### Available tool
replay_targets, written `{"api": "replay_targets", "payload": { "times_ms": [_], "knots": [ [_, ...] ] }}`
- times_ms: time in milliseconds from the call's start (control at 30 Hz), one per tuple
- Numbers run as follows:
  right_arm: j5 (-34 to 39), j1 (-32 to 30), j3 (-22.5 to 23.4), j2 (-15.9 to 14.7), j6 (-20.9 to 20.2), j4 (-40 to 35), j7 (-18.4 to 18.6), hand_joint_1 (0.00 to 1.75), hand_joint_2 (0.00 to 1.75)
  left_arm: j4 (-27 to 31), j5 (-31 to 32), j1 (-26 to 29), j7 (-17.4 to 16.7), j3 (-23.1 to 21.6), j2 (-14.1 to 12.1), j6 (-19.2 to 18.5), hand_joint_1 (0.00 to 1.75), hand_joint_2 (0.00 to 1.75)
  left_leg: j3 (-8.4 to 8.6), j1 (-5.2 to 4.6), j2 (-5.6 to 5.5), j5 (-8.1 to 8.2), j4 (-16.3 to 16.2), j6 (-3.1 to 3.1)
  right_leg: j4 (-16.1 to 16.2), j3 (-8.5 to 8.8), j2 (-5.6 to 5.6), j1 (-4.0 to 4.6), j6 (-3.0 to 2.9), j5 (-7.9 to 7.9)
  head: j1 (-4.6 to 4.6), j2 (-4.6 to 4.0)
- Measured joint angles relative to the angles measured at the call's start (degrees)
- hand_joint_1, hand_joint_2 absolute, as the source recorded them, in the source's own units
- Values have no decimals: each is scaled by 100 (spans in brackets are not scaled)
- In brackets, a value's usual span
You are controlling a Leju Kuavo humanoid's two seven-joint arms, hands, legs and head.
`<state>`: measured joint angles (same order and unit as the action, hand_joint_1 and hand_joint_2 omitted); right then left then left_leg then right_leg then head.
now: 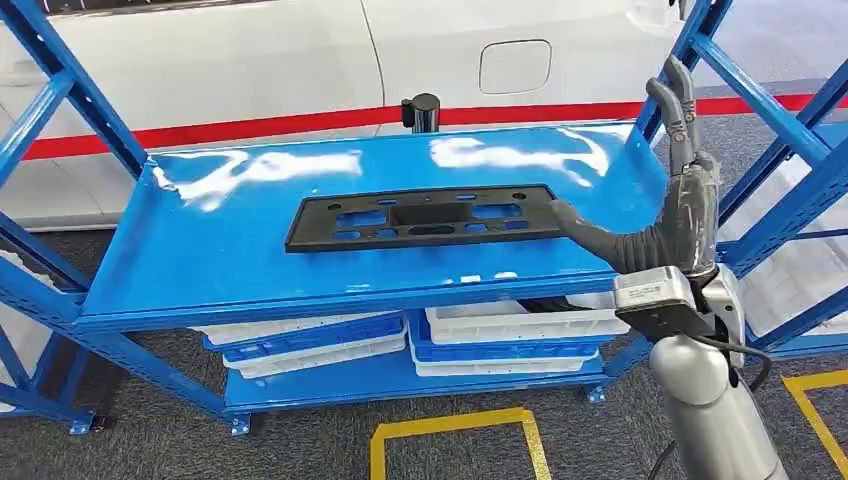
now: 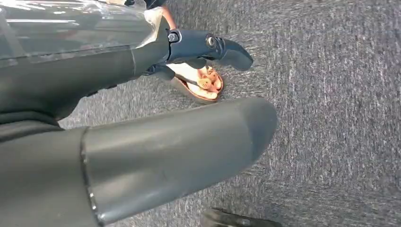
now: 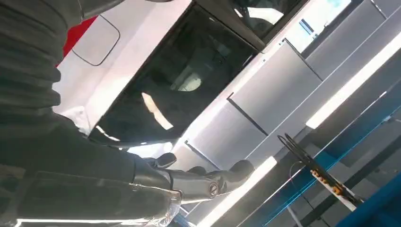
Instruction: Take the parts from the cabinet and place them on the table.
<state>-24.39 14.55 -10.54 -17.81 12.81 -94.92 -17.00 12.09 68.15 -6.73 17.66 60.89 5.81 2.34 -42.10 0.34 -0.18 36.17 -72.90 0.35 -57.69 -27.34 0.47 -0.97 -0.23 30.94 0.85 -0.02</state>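
Bins (image 1: 515, 335) stacked under shelf (image 1: 200, 250); right robot hand (image 1: 680, 180) spread beside black part (image 1: 425, 218).

I count one black part (image 1: 425, 219) on the top blue shelf (image 1: 200, 255). Under that shelf I count two stacks of trays (image 1: 420, 343).

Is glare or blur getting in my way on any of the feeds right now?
Head view: white glare patches on the blue shelf behind the black part, which itself reads sharp. Left wrist view: the left hand looms close and soft, carpet behind slightly blurred. Right wrist view: bright ceiling light strips wash out areas; the right hand is dark against them.
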Motion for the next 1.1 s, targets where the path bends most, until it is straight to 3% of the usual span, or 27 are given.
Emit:
{"api": "replay_targets", "payload": {
  "times_ms": [267, 400, 433, 467, 500, 533, 567, 600, 633, 667, 700, 733, 800, 833, 967, 1100],
  "knots": [
    [0, 0, 0, 0, 0, 0, 0, 0, 175, 0, 0, 0, 0, 0, 0, 0, 0, 0, -1, 0, 0, -16, 34, 0, 0, 13, 0, 0, 2, 9, 0, 0],
    [-13, 2, -2, 15, -4, 0, 0, 0, 175, 0, 4, 1, -4, -2, 0, -2, 0, 0, 20, 2, 1, -153, 284, 5, 3, 84, 1, -2, 10, 68, 4, 0],
    [-20, 7, -4, 31, -20, -2, 4, 0, 175, 0, 15, 1, -9, -4, -4, 0, 0, 0, 63, 2, 2, -365, 565, 18, 4, 155, -1, -3, 21, 121, 2, 0],
    [-29, 14, -9, 55, -37, -11, 22, 0, 175, 0, 24, 3, -28, -7, -9, 2, 0, 0, 159, -1, 4, -915, 1086, 57, 9, 216, -8, -3, 43, 217, 4, 0],
    [-29, 39, -6, 88, -74, -20, 55, 0, 175, 0, 37, 23, -59, -13, -17, 0, 0, 0, 235, -73, 20, -1321, 1215, 145, 62, 343, 20, 24, 136, 351, -2, 0],
    [-29, 52, -4, 88, -77, -24, 57, 0, 175, 0, 37, 13, -61, -20, -9, 0, 0, 0, 310, -88, 31, -1298, 1218, 166, 112, 360, 17, 24, 164, 368, 7, -2],
    [-22, 53, 33, 79, -81, -83, 57, 0, 175, 0, 66, 10, -66, -39, -15, 18, 0, 0, 468, -88, 26, -1281, 1375, 267, 30, 489, 15, 36, 315, 188, 4, 0],
    [-20, -24, 57, 79, -79, -109, 55, 0, 175, 0, 70, 13, -61, -48, -20, 29, 0, 0, 757, -38, -11, -1189, 1518, 369, -1188, -297, -6, 15, 366, 143, 39, -2],
    [-51, -141, 74, 90, -79, -109, 44, 0, 175, 0, 87, 27, -63, -59, -9, 44, 0, 0, 898, -36, -51, -1050, 1529, 375, -1605, -868, -7, 16, 212, 707, 37, 0],
    [-162, -296, 98, 125, -79, -175, 33, 0, 175, 0, 149, 45, -98, -114, 11, 98, 0, 0, 1153, -29, -100, -849, 1528, 335, -834, -934, -10, -13, 447, 384, 42, 0],
    [-420, -525, 101, 151, -127, -424, 35, 0, 175, 0, 210, 50, -197, -192, 13, 175, 0, 0, 1300, -85, -70, -582, 1486, 311, -36, -728, -55, 6, 266, -632, 53, -2],
    [-803, -859, 70, 136, -205, -761, 175, 0, 175, 0, 216, 24, -247, -212, 28, 315, 0, 0, 1351, -70, -70, -579, 1543, 440, -36, -707, -36, 32, 218, -590, 50, 0],
    [-1280, -1302, 20, 138, -186, -1175, 338, 0, 175, 0, 177, 18, -253, -232, 39, 509, 0, 0, 1388, -72, -70, -571, 1592, 436, -35, -692, -41, 37, 173, -553, 50, -2],
    [-1472, -1499, -15, 138, -173, -1327, 380, 0, 175, 0, 151, 18, -256, -234, 44, 558, 0, 0, 1405, -73, -69, -556, 1615, 421, -35, -687, -40, 37, 179, -537, 48, 0],
    [-1799, -2127, -142, 118, -142, -1858, 450, 0, 175, 0, 138, 21, -273, -234, 105, 698, 0, 0, 1489, -72, -53, -504, 1696, 340, -35, -640, -36, 40, 106, -486, 50, -2],
    [-1834, -2581, -241, -22, -225, -2223, 463, 0, 175, -7, 63, 53, -354, -234, 173, 791, 0, 0, 1516, -69, -36, -485, 1706, 279, -35, -614, -33, 49, 114, -468, 50, 0]
  ]
}}
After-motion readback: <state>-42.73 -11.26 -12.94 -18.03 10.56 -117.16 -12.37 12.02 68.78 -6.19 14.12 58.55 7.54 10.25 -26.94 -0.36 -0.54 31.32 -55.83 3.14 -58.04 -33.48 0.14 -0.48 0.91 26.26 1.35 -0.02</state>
